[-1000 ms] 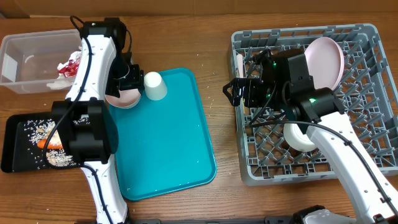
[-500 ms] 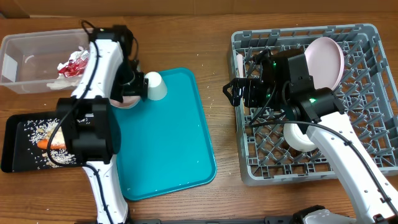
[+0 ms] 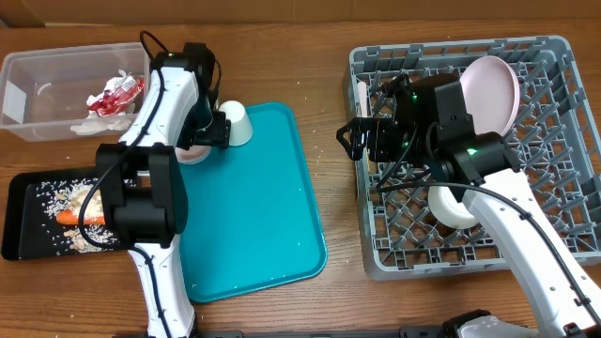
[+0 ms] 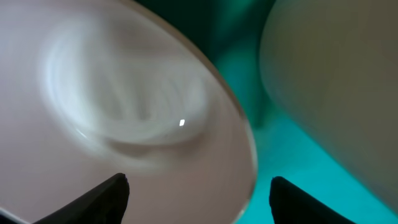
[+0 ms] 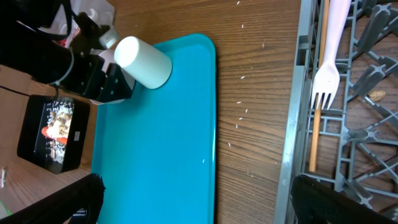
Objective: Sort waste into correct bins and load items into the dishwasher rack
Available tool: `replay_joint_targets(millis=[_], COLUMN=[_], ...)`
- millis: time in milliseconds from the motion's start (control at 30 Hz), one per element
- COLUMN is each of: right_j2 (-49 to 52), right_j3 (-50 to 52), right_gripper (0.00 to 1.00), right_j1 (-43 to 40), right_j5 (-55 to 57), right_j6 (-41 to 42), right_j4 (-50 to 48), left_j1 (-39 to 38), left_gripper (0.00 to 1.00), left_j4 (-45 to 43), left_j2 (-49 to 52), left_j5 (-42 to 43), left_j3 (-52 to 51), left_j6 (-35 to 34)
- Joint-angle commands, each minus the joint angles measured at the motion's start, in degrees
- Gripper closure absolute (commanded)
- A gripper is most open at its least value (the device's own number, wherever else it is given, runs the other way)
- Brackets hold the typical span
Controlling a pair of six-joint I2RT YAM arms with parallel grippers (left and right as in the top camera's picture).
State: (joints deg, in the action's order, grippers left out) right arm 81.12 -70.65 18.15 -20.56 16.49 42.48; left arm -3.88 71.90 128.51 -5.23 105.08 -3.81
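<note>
At the far left the clear tub [image 3: 28,84] held the red wrapper [image 3: 115,92] and a crumpled napkin [image 3: 94,109]. In front of it the black tray [image 3: 19,225] carried the carrot [image 3: 73,218] among rice scraps [image 3: 64,197]. The left arm's own links crossed over the black tray's right end. They also hid most of the small bowl [image 3: 191,152] at the upper left corner of the teal tray [image 3: 254,216], so the overhead view gave only a sliver of its pink rim. The white cup [image 3: 235,126] stood just beside it on the teal tray, close against the arm's wrist.

The left wrist view filled that gap (blurred, but plain enough). The left gripper [image 4: 198,198] hung right above the bowl with its jaws wide. One fingertip was over the bowl's inside and the other outside it over the teal, with the rim between them and, as far as could be told, touching neither. The cup loomed at the right, near the outer finger.

The right gripper [image 5: 199,208] was spread to its widest with nothing between its fingers, just outside the left wall of the rack [image 3: 554,56]. Its camera showed the cream fork [image 5: 327,74] lying along the rack's edge, which was barely a pale strip from overhead. Farther right in the rack the pink plate [image 3: 496,89] stood on edge, and a second bowl [image 3: 451,208] lay partly under the right arm.
</note>
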Motion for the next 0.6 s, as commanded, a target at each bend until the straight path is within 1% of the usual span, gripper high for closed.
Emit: replay_joint_targets(millis=[0, 67, 167, 267, 433, 533, 567], right_j2=[0.02, 0.02, 0.02, 0.02, 0.02, 0.02, 0.02], right_j3=[-0.11, -0.11, -0.11, -0.11, -0.11, -0.11, -0.11], right_gripper=[0.0, 0.0, 0.0, 0.0, 0.0, 0.0, 0.0], right_j1=[0.11, 0.11, 0.11, 0.11, 0.11, 0.11, 0.11], right_j5=[0.52, 0.5, 0.5, 0.5, 0.5, 0.5, 0.5], right_j6=[0.04, 0.04, 0.04, 0.04, 0.04, 0.04, 0.04], right_j4=[-0.39, -0.39, -0.39, -0.39, -0.39, -0.39, -0.39], left_j1=[-0.28, -0.72, -0.76, -0.76, -1.46, -2.27, -2.84], left_gripper=[0.28, 0.29, 0.32, 0.39, 0.54, 0.61, 0.61], left_j4=[-1.18, -2.36, -2.14, -1.66, 0.28, 1.18, 1.44], left_j2=[0.5, 0.48, 0.46, 0.28, 0.04, -0.48, -0.98], left_j5=[-0.92, -0.72, 0.0, 0.87, 1.11, 2.47, 3.04], left_j3=[-3.54, -5.53, -5.73, -5.7, -5.7, -5.7, -5.7], left_j6=[1.73, 1.7, 1.68, 1.46, 1.03, 0.83, -0.11])
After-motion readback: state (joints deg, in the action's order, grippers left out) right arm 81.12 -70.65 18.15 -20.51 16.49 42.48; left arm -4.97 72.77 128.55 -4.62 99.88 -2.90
